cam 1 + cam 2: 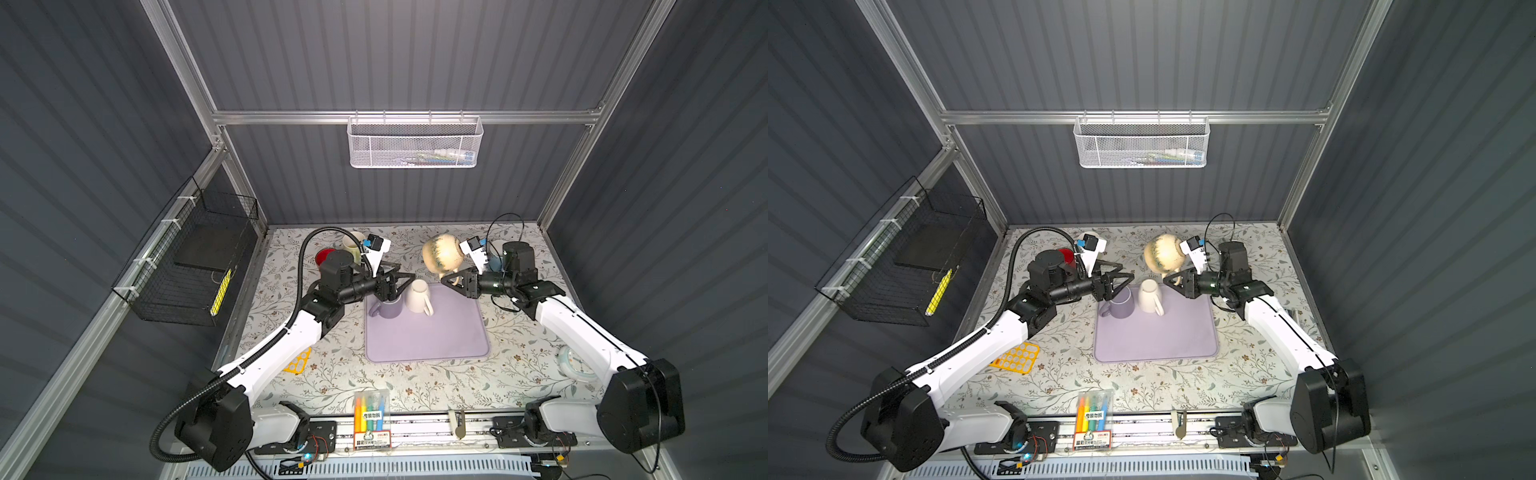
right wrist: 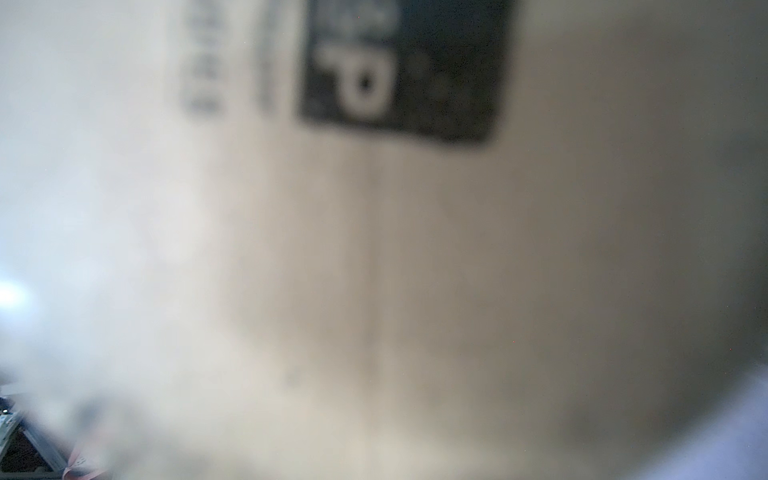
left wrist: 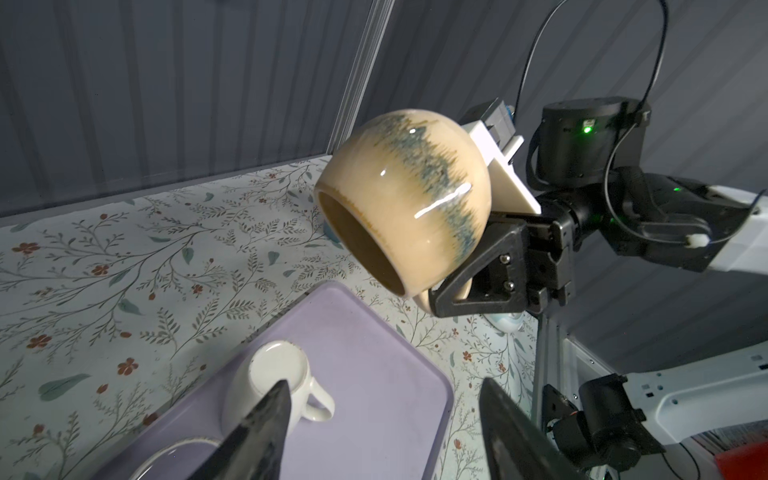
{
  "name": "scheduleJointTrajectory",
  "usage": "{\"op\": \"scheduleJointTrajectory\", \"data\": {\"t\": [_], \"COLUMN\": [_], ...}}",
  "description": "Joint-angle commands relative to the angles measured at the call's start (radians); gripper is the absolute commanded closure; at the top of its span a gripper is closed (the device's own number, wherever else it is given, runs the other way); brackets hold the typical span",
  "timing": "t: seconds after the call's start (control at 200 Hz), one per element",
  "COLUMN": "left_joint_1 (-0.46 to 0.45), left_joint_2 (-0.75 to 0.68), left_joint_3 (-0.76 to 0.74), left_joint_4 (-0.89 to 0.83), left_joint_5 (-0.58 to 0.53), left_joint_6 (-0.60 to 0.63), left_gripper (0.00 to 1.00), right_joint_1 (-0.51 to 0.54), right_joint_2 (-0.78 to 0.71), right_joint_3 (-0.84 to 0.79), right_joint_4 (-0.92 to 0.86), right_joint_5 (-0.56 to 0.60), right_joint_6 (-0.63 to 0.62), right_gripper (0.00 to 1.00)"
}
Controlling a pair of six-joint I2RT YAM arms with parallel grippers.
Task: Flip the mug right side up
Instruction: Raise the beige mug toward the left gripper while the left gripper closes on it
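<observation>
The right gripper [image 1: 448, 279] holds the round mug [image 1: 442, 251] up in the air. Its jaws are pinched tight on the mug's handle. The round mug is cream with blue-green streaks. It hangs over the far edge of the purple mat [image 1: 428, 336], near the middle of the table [image 1: 519, 332]. It is tipped on its side, and in the left wrist view its dark mouth [image 3: 361, 253] points down and sideways.

The left gripper [image 1: 401, 286] is over the far left corner of the mat, and its jaws are spread wide with nothing in them. Right under it a purple mug [image 1: 388, 309] stands on the mat. Just beside that, to the right, a white mug [image 1: 417, 296] sits on the mat with its bottom up.

The right wrist view is all blurry and shows mostly something pale with a dark label, very close.
</observation>
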Motion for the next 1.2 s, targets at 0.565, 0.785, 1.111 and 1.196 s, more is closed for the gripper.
{"op": "scheduleJointTrajectory", "data": {"t": [0.565,0.785,1.111,1.196], "left_joint_1": [-0.045,-0.048,-0.053,-0.056], "left_joint_2": [0.172,0.180,0.215,0.231], "left_joint_3": [0.051,0.056,0.077,0.081], "left_joint_4": [0.427,0.466,0.539,0.573], "left_joint_5": [0.156,0.166,0.191,0.202], "left_joint_6": [-0.227,-0.238,-0.277,-0.302], "left_gripper": [0.28,0.29,0.35,0.38], "right_joint_1": [0.038,0.057,0.067,0.067], "right_joint_2": [-0.006,0.016,0.033,0.046], "right_joint_3": [0.000,0.009,0.004,-0.003], "right_joint_4": [0.298,0.308,0.372,0.418], "right_joint_5": [-0.158,-0.173,-0.195,-0.206], "right_joint_6": [0.113,0.118,0.154,0.182], "right_gripper": [0.97,0.98,0.98,0.98]}}
